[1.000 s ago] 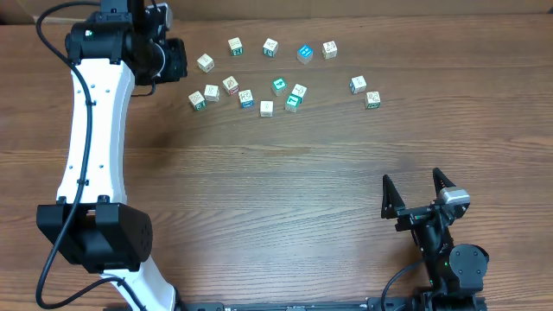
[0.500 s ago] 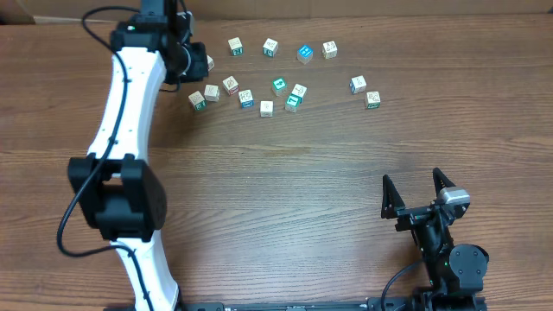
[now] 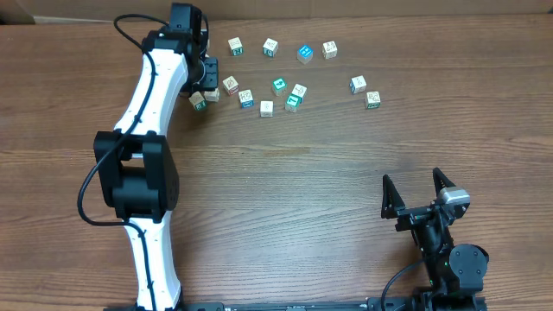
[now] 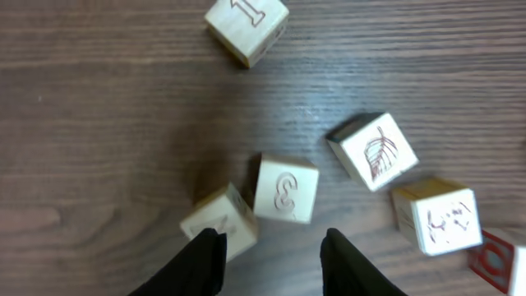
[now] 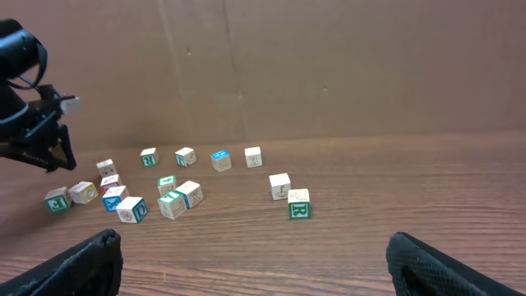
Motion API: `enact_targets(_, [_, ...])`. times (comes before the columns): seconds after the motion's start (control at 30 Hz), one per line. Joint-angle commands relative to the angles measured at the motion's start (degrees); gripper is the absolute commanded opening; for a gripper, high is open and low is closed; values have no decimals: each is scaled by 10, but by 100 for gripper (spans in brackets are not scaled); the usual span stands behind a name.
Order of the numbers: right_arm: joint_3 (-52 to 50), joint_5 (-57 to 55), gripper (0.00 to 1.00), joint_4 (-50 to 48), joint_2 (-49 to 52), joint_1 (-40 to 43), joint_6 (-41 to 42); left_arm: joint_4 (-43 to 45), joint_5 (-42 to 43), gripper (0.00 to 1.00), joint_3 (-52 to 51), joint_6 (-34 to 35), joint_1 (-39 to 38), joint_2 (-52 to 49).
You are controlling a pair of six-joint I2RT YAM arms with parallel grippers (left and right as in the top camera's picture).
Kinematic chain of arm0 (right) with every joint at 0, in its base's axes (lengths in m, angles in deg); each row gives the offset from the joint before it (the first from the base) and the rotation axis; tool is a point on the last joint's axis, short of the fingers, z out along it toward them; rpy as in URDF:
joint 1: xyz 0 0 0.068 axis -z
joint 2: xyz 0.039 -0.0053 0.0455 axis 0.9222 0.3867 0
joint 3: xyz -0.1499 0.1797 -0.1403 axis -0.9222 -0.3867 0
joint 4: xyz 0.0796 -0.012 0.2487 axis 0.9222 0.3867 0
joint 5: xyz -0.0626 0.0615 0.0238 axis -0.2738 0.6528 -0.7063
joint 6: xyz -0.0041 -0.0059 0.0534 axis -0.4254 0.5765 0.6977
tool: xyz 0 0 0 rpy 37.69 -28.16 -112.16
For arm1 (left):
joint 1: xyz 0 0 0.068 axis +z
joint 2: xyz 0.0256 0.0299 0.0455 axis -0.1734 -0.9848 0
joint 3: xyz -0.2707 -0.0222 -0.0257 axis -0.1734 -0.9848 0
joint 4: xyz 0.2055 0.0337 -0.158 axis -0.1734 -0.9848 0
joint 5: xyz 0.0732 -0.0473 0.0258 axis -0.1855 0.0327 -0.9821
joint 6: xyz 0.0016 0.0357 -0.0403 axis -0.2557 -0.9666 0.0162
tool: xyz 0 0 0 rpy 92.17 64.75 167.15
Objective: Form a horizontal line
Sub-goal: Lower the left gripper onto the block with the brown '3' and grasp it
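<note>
Wooden cubes scattered, left hand parted above them, right hand wide

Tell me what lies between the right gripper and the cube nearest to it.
Nothing: the overhead view shows only bare table between the right gripper and that cube.

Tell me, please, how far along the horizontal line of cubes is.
Done: nothing yet; the cubes lie scattered, with no straight touching row. In hand: the left gripper hovers open by the cube marked 3, holding nothing. Left: gathering cubes side by side into the line; the right gripper sits open, away from them.
</note>
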State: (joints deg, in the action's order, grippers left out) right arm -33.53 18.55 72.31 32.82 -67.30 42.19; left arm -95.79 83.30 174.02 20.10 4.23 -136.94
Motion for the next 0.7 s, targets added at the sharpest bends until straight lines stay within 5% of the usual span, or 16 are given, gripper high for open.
enact_targets(0.0, [-6, 3, 100, -3, -6, -3, 3, 14, -11, 37, 9, -36, -1, -23])
enact_targets(0.67, [-6, 3, 100, -3, -6, -3, 3, 46, 23, 52, 9, -77, -5, -61])
